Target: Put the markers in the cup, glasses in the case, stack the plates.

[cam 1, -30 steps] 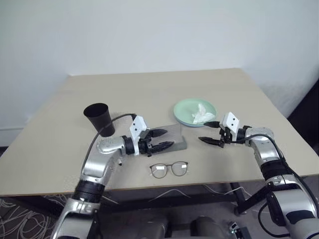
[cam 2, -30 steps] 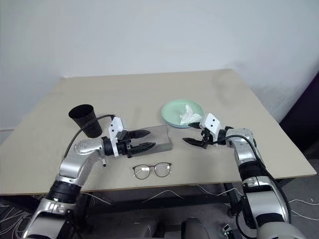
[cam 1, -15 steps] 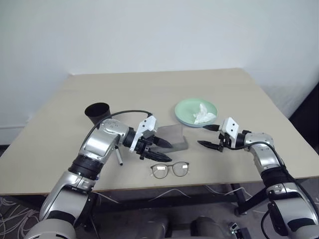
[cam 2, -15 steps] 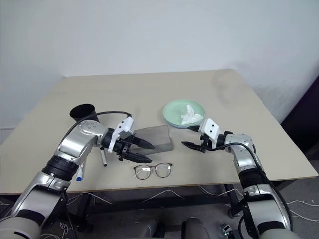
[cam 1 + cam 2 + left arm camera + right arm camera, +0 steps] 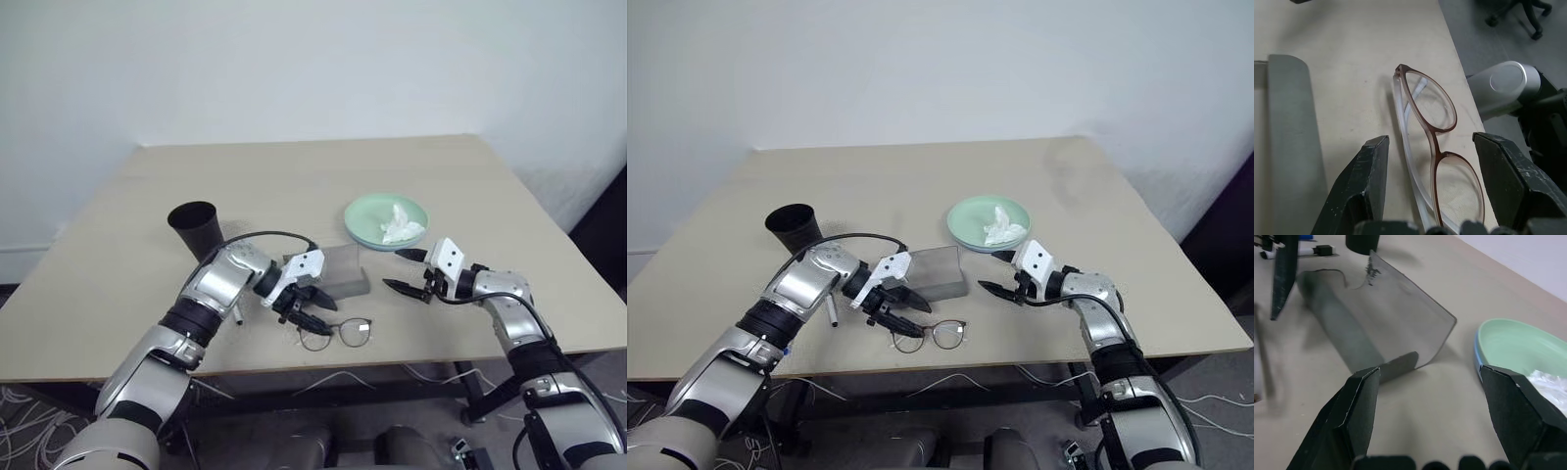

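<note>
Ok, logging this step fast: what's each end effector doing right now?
Left end effector: open, its fingers either side of the glasses, not closed on them.
Right end effector: open, empty, facing the case.

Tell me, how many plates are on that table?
2, stacked beside the case: the mint green plate, holding a crumpled tissue, sits on the light blue plate, whose rim just peeks out. More beneath could be hidden.

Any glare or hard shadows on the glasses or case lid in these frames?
Left wrist view: glasses lenses glare-free, soft shadow beside the frame. Right wrist view: case lid evenly lit, dim shadow under it. Left eye view: table flatly lit.
</note>
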Controlling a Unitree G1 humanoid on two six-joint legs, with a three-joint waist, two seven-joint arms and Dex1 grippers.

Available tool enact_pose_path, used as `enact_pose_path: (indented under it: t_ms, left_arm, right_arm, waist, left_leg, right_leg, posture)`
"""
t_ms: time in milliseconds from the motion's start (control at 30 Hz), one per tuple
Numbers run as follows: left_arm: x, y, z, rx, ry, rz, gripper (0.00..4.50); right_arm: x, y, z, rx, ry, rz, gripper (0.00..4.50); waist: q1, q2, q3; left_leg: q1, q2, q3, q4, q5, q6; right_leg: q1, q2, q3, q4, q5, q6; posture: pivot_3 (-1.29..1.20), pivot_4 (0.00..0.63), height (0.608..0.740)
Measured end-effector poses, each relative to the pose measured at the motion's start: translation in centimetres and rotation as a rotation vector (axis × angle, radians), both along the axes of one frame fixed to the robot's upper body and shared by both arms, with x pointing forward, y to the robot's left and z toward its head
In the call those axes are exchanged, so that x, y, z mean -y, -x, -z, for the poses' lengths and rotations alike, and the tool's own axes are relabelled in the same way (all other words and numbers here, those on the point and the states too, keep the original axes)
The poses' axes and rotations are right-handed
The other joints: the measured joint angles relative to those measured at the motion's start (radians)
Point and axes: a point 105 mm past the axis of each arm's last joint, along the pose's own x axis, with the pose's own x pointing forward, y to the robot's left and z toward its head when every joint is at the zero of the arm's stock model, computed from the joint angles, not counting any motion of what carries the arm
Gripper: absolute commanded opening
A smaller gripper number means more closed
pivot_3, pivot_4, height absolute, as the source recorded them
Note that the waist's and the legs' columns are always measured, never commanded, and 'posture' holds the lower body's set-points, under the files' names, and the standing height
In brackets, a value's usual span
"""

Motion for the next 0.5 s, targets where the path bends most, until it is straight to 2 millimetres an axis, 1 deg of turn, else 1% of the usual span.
enact_pose_path:
  t_ms: [100,200,367,467,500]
  left_arm:
    - [0.0,0.0,0.2,0.003,-0.008,0.009,2.89]
    - [0.2,-0.1,0.4,0.011,-0.011,0.017,2.89]
    - [0.1,-0.2,0.8,0.028,-0.031,0.022,2.89]
    - [0.3,-0.3,1.0,0.041,-0.034,0.027,2.26]
    - [0.3,-0.3,1.1,0.044,-0.035,0.029,1.96]
  right_arm:
    - [0.3,0.9,0.1,-0.030,-0.004,-0.036,3.52]
    - [0.3,1.5,-0.7,-0.047,-0.018,-0.087,3.52]
    - [0.8,1.9,-0.9,-0.067,-0.005,-0.115,3.52]
    - [0.7,2.0,-0.8,-0.071,-0.003,-0.119,3.56]
    - [0.7,2.0,-0.8,-0.071,-0.003,-0.120,3.56]
  waist:
    - [0.000,0.000,0.000]
    - [-0.001,0.000,0.000]
    - [0.000,-0.001,0.000]
    - [0.000,-0.001,0.001]
    - [0.000,-0.001,0.001]
  left_leg:
    - [0.000,0.000,0.000,0.000,0.000,0.000]
    - [0.000,0.000,0.000,0.001,0.000,0.000]
    - [0.000,0.000,0.000,0.001,0.000,0.000]
    - [0.000,0.000,0.000,0.001,0.000,0.000]
    - [0.000,0.000,0.000,0.001,0.000,0.000]
  right_leg:
    - [0.000,0.000,0.000,0.000,0.000,0.000]
    - [0.001,0.000,0.000,0.000,0.000,0.000]
    - [0.001,0.000,-0.001,0.000,0.000,0.000]
    - [0.001,-0.001,-0.001,0.000,0.000,0.000]
    - [0.001,-0.001,-0.001,0.000,0.000,0.001]
  posture:
    - [0.00,0.000,0.736]
    - [0.00,0.000,0.736]
    - [0.00,0.000,0.736]
    - [0.00,0.000,0.736]
    - [0.00,0.000,0.736]
